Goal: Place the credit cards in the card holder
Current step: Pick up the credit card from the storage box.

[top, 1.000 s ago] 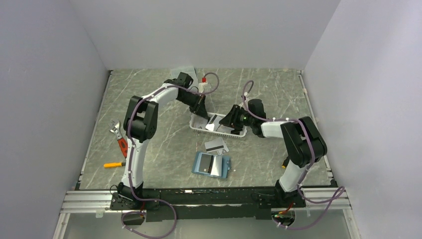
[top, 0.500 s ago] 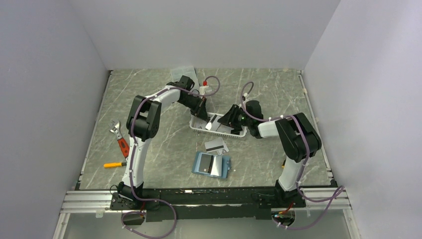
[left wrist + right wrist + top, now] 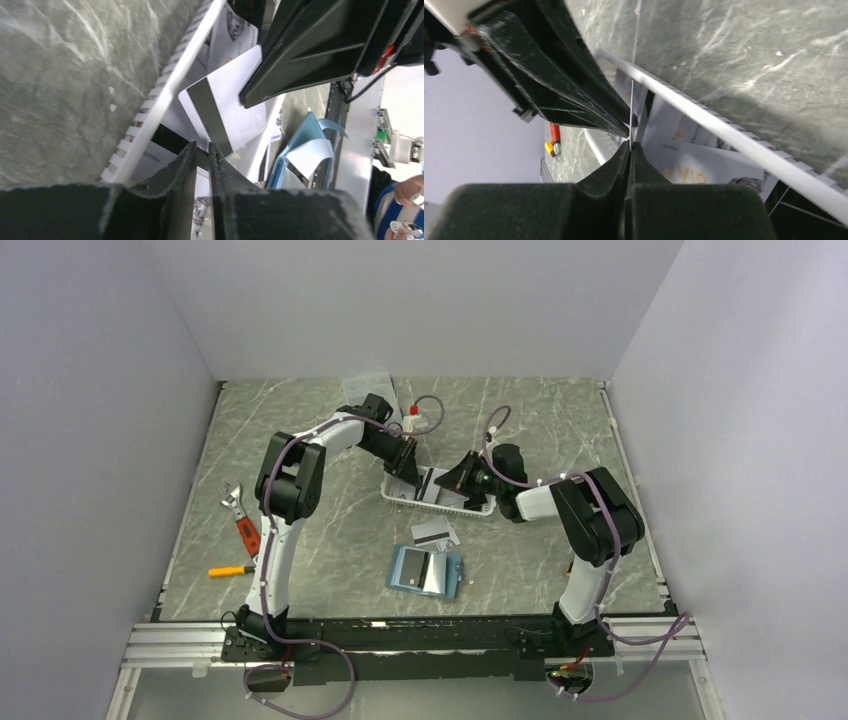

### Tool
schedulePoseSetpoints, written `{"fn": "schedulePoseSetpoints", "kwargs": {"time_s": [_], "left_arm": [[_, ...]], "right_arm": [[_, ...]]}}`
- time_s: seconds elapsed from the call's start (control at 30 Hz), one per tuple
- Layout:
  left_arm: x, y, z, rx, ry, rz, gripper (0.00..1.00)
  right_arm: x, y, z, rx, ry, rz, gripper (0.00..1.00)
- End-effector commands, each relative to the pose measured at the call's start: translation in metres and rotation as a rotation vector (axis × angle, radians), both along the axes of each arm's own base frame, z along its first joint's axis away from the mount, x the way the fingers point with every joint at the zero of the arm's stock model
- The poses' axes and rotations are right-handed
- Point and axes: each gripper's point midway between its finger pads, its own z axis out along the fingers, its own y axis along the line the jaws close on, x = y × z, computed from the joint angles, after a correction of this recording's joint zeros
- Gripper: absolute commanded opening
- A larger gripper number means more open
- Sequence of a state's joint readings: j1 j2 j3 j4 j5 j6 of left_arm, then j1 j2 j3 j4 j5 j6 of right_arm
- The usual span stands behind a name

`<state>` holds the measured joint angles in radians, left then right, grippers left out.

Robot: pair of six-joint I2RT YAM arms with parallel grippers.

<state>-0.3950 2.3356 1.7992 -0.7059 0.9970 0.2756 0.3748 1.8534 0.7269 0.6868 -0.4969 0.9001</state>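
Closest to the arm bases, the card holder (image 3: 425, 571) is laid open flat on the marbled table (image 3: 310, 440). It's teal on the outside and lighter blue inside, and something pale is seen on its right half. Could be a card, can't really be told. Just past its far edge a couple of loose cards (image 3: 433, 532) are left on the table, the top one with a dark stripe, near the holder but not in it. Off to the left, well apart from all that, a yellow-handled tool (image 3: 229, 570) and a red-handled wrench (image 3: 243, 530) are parked by the table's edge.

Further back the white slatted basket (image 3: 400, 496) is found, and both claws are seen tip to tip over it. The right gripper (image 3: 629, 145) is clenched tight on a striped card (image 3: 225, 102), white with a dark magnetic band, which is held tilted above the basket. That card's opposite corner sits right at the tips of the left gripper (image 3: 202, 147). Its fingers are nearly together with only a thin slit between them, so whether the corner is pinched there or let go can't be told. More cards (image 3: 704, 162) are piled inside the basket underneath, one marked with gold "VIP" lettering.
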Motion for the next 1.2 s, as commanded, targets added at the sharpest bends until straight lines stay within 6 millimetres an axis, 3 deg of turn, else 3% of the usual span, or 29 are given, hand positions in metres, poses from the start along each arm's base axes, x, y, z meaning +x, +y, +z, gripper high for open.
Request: {"fn": "schedulePoseSetpoints", "kwargs": {"time_s": [0.0,0.13,0.2,0.23,0.4,0.53,0.6,0.73,0.8,0.9,1.17], "left_arm": [[-0.014,-0.005,0.046,-0.085,0.004,-0.053,0.34],[-0.023,0.004,0.097,-0.161,-0.029,-0.059,0.68],[-0.029,0.011,0.123,-0.185,-0.057,-0.06,0.97],[-0.032,0.013,0.135,-0.198,-0.067,-0.06,0.99],[-0.052,0.025,0.189,-0.309,-0.031,-0.066,0.99],[-0.07,0.033,0.219,-0.381,0.063,-0.079,0.99],[-0.077,0.037,0.232,-0.418,0.145,-0.065,0.89],[-0.084,0.042,0.234,-0.421,0.305,-0.02,0.78],[-0.086,0.042,0.226,-0.401,0.363,0.005,0.82],[-0.09,0.042,0.223,-0.415,0.485,0.018,0.99],[-0.083,0.034,0.258,-0.49,0.505,-0.046,0.99]], "right_arm": [[0.001,0.001,0.052,0.055,-0.149,0.02,0.0],[-0.008,-0.001,0.081,0.025,-0.223,0.065,0.0],[-0.013,-0.006,0.091,-0.015,-0.251,0.077,0.0],[-0.015,-0.007,0.095,-0.036,-0.266,0.082,0.0],[-0.035,-0.015,0.126,-0.175,-0.382,0.11,0.0],[-0.059,-0.011,0.163,-0.412,-0.617,0.13,0.0],[-0.069,-0.013,0.185,-0.513,-0.752,0.101,0.0],[-0.087,-0.022,0.218,-0.712,-0.953,0.051,0.0],[-0.093,-0.024,0.224,-0.859,-1.011,0.047,0.0],[-0.102,-0.017,0.23,-1.051,-1.098,0.062,0.0],[-0.116,0.003,0.247,-1.376,-1.325,-0.004,0.0]]}}
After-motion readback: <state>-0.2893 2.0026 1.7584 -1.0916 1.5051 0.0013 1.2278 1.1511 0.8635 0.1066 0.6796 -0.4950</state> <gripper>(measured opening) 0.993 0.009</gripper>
